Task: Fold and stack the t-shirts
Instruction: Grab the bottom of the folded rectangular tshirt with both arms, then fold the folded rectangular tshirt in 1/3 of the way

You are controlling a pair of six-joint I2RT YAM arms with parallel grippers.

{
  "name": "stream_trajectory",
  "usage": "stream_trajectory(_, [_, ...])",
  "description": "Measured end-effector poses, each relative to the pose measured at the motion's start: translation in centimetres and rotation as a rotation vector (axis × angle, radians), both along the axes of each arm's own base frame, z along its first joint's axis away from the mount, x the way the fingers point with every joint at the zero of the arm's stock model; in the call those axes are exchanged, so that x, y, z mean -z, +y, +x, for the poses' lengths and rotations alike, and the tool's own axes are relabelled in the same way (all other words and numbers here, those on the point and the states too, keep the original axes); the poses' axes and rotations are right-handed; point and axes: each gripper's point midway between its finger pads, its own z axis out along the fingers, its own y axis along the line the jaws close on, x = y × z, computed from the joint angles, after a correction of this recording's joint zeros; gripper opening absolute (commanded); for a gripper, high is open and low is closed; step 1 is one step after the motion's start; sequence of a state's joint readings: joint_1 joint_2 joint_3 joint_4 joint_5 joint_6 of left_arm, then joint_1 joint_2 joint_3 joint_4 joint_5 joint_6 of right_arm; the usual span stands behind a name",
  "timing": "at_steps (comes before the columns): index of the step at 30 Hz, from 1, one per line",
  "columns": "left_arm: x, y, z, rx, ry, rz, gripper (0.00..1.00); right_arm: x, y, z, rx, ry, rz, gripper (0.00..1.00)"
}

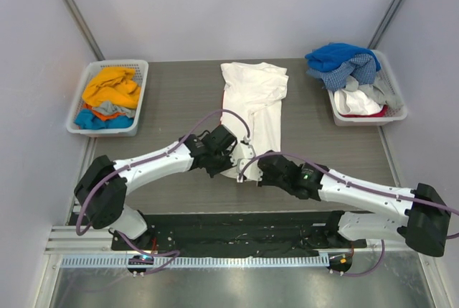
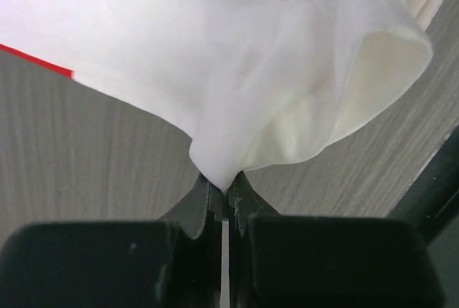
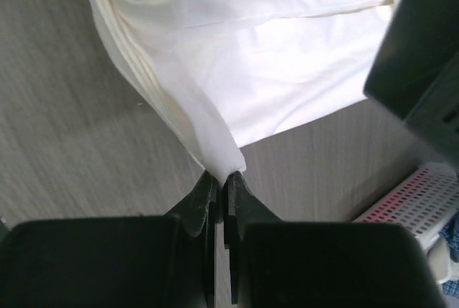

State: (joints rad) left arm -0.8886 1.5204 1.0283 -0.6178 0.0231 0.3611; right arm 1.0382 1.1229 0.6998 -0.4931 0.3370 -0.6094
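White t-shirt (image 1: 252, 100): lying on the table (image 1: 179, 107), stretching from 6 toward 12 o'clock.
Left gripper (image 2: 224, 187): clenching its near edge.
Right gripper (image 3: 221, 179): pinching the same edge.

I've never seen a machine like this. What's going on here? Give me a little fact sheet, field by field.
Work surface: grey wood-grain table
Centre item: white t-shirt, lying lengthwise, apparently folded narrower
Left jaws: shut on the shirt's near edge
Right jaws: shut on the same edge, close beside the left
Left basket: orange pile with grey and blue cloth
Right basket: blue pile with checked and white cloth
Folded stack: none visible yet
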Motion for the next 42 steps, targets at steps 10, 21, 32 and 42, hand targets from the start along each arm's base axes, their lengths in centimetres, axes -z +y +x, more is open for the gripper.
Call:
stream_trajectory(10, [-2.7, -0.4, 6.2, -0.066, -0.122, -0.015, 0.0, -2.8, -1.5, 5.5, 0.088, -0.093, 0.056, 0.01])
stream_trajectory(21, [-4.8, -4.7, 15.2, -0.081, -0.201, -0.076, 0.0, 1.6, -6.0, 10.0, 0.202, 0.01, -0.065, 0.01])
stream_trajectory(32, [-3.1, -3.7, 19.1, -0.13, -0.202, -0.068, 0.0, -0.2, -6.6, 16.5, 0.236, -0.013, -0.014, 0.01])
stream_trajectory(42, [-1.7, -3.2, 21.1, -0.165, -0.204, -0.061, 0.0, 1.4, -5.7, 18.6, 0.227, 0.019, -0.028, 0.01])
